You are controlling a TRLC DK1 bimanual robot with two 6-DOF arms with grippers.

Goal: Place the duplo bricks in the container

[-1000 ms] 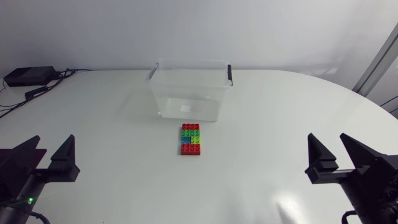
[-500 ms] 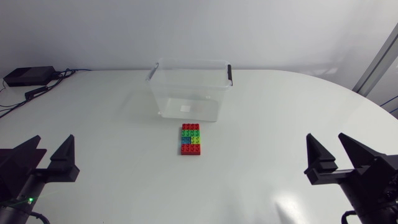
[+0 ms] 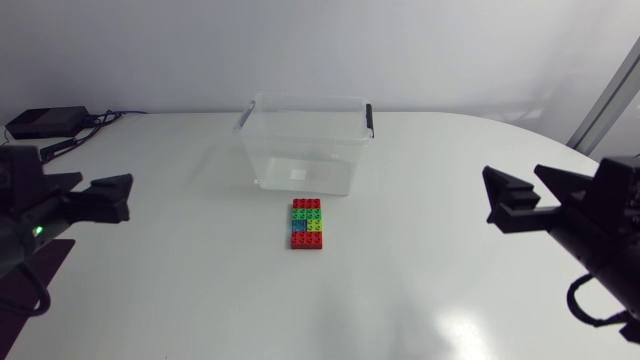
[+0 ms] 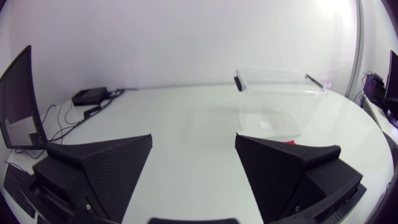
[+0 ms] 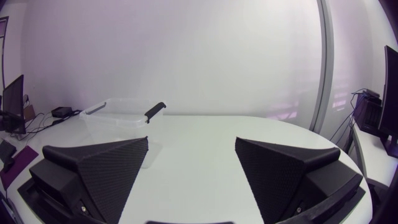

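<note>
Hovering at the worktop's (image 3: 450, 200) sides, my left tool (image 4: 193, 137) and right tool (image 5: 191, 139) are spread and empty. The duplo bricks (image 3: 308, 224), seemingly one joined slab, lie just before the container (image 3: 305, 145). Pickup looks unstarted; next I must reach over them.

On your worktop (image 3: 420, 260) the duplo bricks (image 3: 308, 223) lie just before the container (image 3: 305, 145); your left claw (image 3: 88, 192) and right claw (image 3: 530, 196) flank them, well apart.

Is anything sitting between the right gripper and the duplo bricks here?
Nothing. In the head view, only a bare stretch of white table separates the open right gripper from the duplo bricks.
</note>
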